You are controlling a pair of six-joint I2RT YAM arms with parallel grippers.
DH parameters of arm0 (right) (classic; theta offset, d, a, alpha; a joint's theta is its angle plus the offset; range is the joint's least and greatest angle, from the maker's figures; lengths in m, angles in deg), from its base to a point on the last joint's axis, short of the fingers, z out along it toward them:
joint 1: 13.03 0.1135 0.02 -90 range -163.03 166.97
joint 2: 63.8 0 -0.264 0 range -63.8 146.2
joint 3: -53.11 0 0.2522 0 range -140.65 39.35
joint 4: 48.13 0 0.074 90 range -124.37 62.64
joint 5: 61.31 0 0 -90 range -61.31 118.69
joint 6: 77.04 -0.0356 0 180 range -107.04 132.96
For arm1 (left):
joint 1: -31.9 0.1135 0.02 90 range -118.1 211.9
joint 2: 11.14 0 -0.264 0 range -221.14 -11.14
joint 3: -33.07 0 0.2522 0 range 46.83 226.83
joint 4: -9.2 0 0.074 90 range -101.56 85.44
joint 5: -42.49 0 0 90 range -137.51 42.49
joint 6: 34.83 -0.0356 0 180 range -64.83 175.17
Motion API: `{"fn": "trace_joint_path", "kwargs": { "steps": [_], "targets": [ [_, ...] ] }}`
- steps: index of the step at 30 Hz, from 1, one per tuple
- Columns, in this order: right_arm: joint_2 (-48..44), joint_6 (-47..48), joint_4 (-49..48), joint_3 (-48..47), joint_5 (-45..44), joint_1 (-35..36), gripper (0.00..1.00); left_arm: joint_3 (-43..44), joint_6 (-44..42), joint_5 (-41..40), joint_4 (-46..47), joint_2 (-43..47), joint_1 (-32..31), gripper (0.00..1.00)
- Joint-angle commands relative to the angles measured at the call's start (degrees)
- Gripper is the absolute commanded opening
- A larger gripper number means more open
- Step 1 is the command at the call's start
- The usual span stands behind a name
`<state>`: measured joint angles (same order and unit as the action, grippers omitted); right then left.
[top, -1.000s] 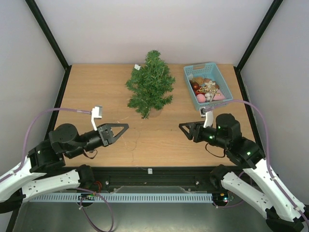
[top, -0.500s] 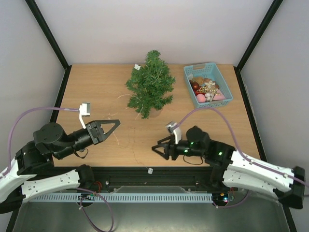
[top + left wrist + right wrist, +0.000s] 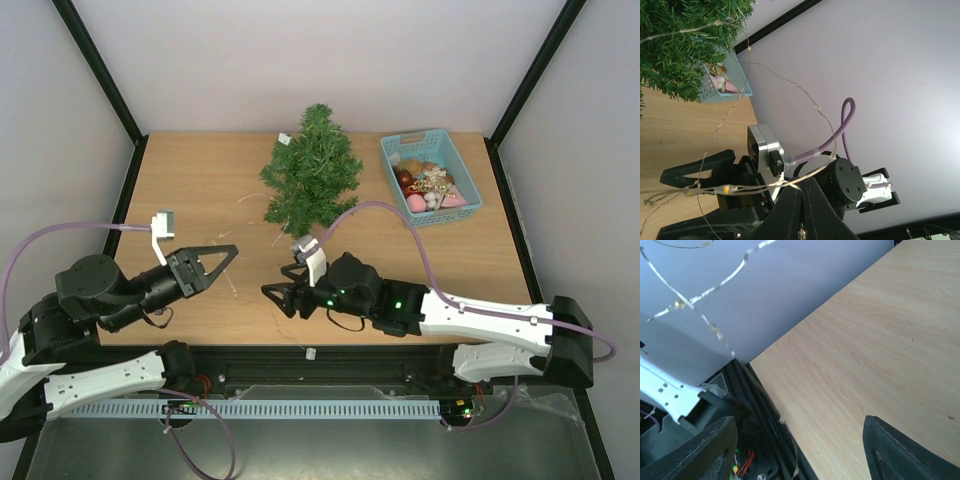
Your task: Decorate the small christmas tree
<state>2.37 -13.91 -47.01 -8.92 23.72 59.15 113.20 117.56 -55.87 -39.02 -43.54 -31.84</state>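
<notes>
The small christmas tree (image 3: 312,172) stands upright at the back middle of the table, and its branches fill the top left of the left wrist view (image 3: 675,45). A thin wire light string (image 3: 817,106) runs from the tree down to my left gripper (image 3: 804,186), which is shut on it. From above, the left gripper (image 3: 228,253) hangs over the table's front left. My right gripper (image 3: 275,298) reaches low across the front middle, close to the left one. Its fingers (image 3: 702,452) stand open with the string, table and front rail seen between them. The string (image 3: 690,301) crosses above them.
A light-blue basket (image 3: 468,190) holding several ornaments sits at the back right, beside the tree. The right arm's purple cable (image 3: 380,210) arcs over the table in front of the tree. Black frame posts (image 3: 120,105) and the table's front rail (image 3: 765,415) bound the workspace.
My right arm has swept from the front right across to the front middle, its jaws spreading wider. My left gripper has drawn back a little to the left, still shut on the string.
</notes>
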Motion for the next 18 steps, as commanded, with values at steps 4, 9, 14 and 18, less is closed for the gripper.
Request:
{"fn": "trace_joint_path", "kwargs": {
  "steps": [4, 9, 14, 18],
  "targets": [
    [4.3, 0.8, -7.0, -2.8, -5.7, 1.0, 0.58, 2.0, -0.2, -1.7, -0.8, 0.6, -0.5, 0.02],
    [5.1, 0.8, -6.7, -3.0, -6.3, 2.2, 0.25, 3.1, -0.6, -3.1, -1.5, 1.0, -0.4, 0.02],
    [2.6, 2.5, -2.3, -5.2, -8.8, 5.3, 0.02, 5.0, -0.9, -7.1, -4.3, 0.9, -0.4, 0.02],
    [-3.0, 3.3, 3.3, -6.0, -11.4, 7.2, 0.01, 7.4, -1.0, -13.5, -8.2, 0.6, -0.4, 0.02]
  ]
}}
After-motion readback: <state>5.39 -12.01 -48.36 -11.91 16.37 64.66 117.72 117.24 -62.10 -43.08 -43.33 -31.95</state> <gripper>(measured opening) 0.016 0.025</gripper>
